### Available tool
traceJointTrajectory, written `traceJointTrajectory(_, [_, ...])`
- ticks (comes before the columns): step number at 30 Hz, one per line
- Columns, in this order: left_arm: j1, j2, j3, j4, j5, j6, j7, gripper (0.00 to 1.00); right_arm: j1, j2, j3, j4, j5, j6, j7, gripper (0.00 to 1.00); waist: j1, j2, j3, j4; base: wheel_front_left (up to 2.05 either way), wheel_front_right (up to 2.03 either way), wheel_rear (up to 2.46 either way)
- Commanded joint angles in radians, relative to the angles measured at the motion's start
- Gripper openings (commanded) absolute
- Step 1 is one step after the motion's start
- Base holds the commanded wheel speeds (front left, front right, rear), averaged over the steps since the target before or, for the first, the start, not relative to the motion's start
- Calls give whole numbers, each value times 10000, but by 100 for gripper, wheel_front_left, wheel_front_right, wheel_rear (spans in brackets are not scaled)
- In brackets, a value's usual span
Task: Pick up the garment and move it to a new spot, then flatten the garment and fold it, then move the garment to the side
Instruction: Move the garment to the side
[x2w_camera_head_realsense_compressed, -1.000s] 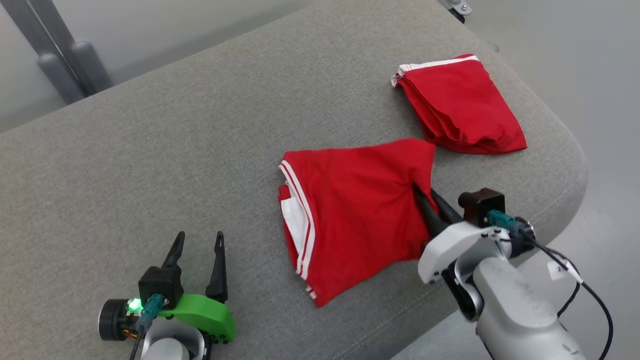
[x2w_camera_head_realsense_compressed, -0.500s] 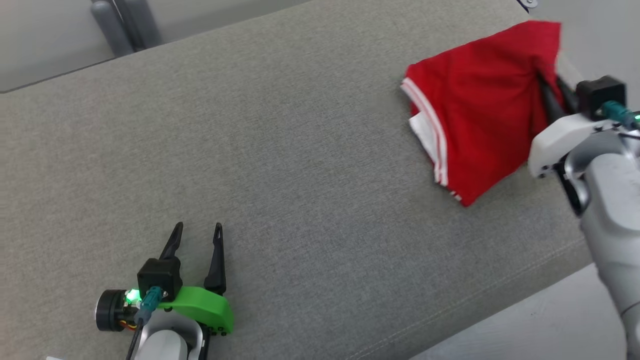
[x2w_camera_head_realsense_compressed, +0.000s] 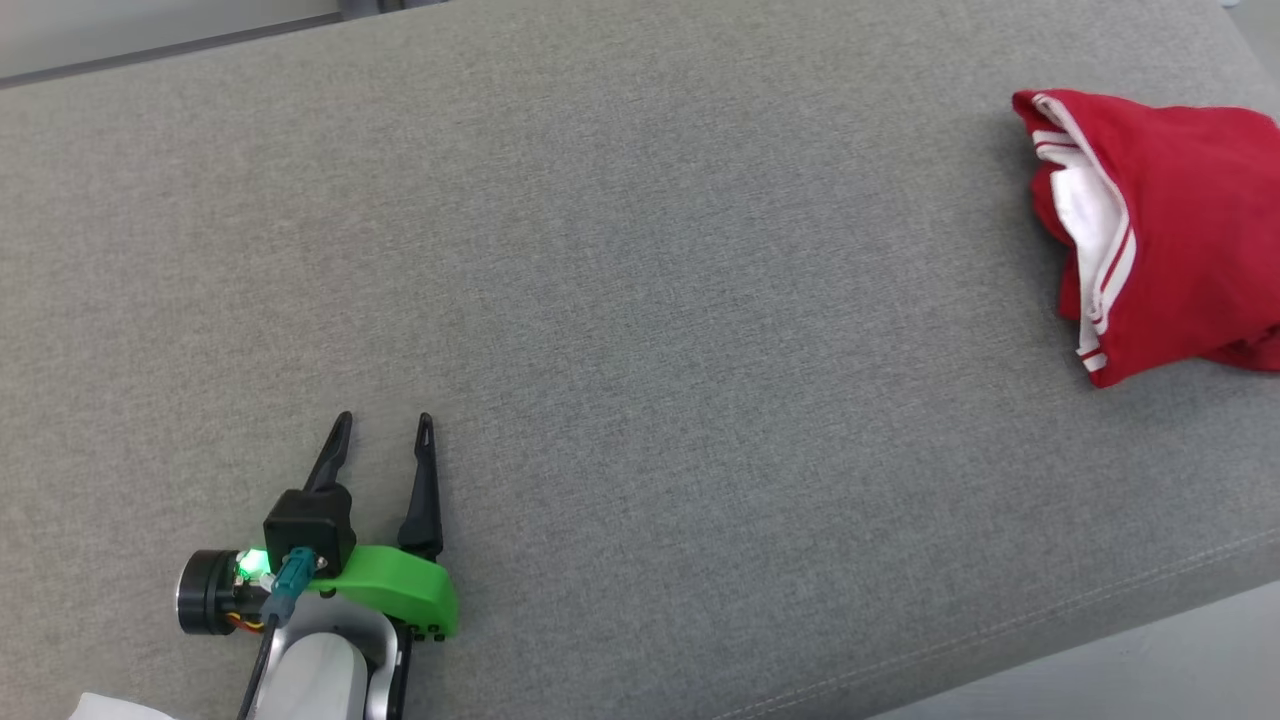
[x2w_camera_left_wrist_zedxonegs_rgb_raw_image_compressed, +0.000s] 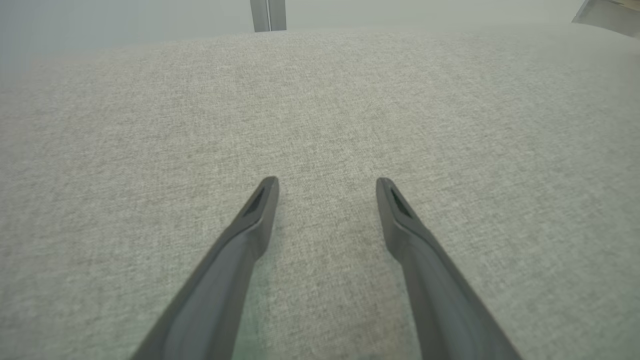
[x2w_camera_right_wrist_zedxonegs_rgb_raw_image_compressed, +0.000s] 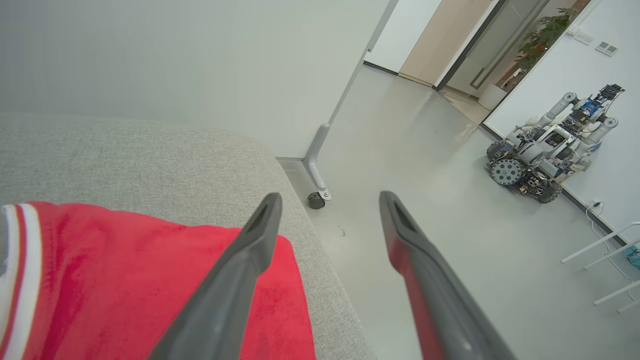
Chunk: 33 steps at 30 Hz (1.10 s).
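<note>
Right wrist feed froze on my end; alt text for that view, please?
The right claw is open and empty over the end of a grey cushion, with a red garment with white trim lying at lower left. Beyond the cushion edge, pale floor and another wheeled robot at far right.

My head camera looks steeply down on the grey surface (x2w_camera_head_realsense_compressed: 640, 250), with the left hand (x2w_camera_head_realsense_compressed: 385, 420) at lower left. The left wrist camera sits low and close, skimming that same cloth. The right wrist camera faces past the surface's rounded end onto the floor (x2w_camera_right_wrist_zedxonegs_rgb_raw_image_compressed: 425, 150). It shares the red garment (x2w_camera_right_wrist_zedxonegs_rgb_raw_image_compressed: 125, 280) with the head view.
</note>
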<state>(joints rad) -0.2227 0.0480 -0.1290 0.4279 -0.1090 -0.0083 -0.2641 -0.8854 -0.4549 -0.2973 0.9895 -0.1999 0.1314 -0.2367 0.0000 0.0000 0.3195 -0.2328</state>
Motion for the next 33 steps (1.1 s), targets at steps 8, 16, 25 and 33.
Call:
traceJointTrajectory(8, [59,53,428,-266,120,369,8,100,567,2143,-299,-2061,-506,-17,-281,100,0,0,0,368,0,0,0])
traceJointTrajectory(16, [197,54,731,-647,175,717,8,100,2397,3405,1718,-4077,1267,-19,-280,100,0,0,-407,728,0,0,0])
traceJointTrajectory(25, [451,52,632,-713,63,885,8,100,4149,3917,3012,-4620,2432,-17,-283,100,0,0,-1013,1534,0,0,0])
traceJointTrajectory(33, [776,52,558,-724,-136,945,9,100,4936,4025,3336,-4587,2913,-17,-284,100,0,0,-1585,2137,0,0,0])
